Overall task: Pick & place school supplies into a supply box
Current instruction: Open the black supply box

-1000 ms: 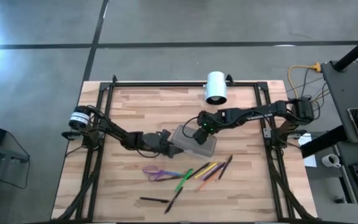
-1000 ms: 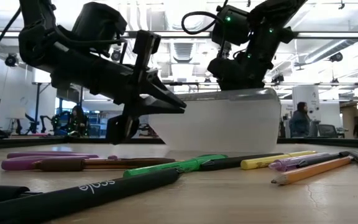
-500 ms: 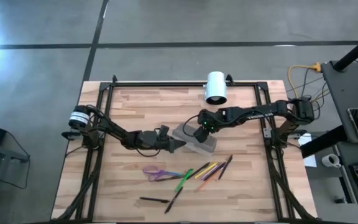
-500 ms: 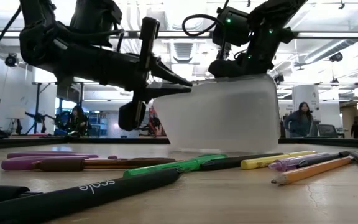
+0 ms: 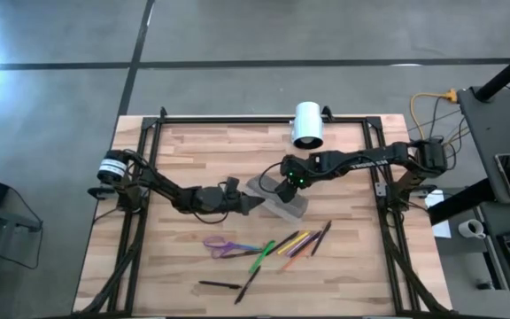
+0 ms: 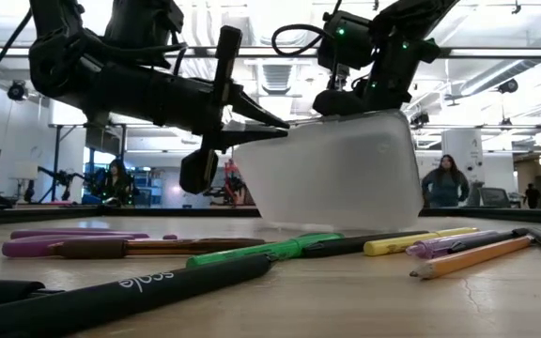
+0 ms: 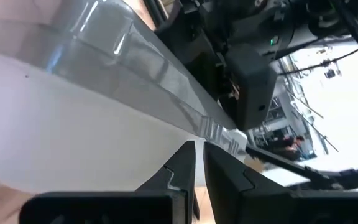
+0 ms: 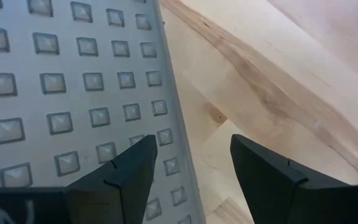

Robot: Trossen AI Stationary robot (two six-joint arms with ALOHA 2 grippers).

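Box (image 6: 341,174) has tipped higher; left fingers (image 5: 253,205) closed at its edge, right fingers (image 5: 280,189) open above: it could slip.

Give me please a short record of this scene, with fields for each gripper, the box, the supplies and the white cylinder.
left gripper: shut, tips at the box's edge; contact cannot be told
right gripper: open, one finger over the dotted lid, the other over the table
supply box: translucent grey, mid-table, lid appears closed
school supplies: pens and pencils loose on the table, none in the box
scissors: purple, lying flat beside the pens
white cylinder: at the table's far edge
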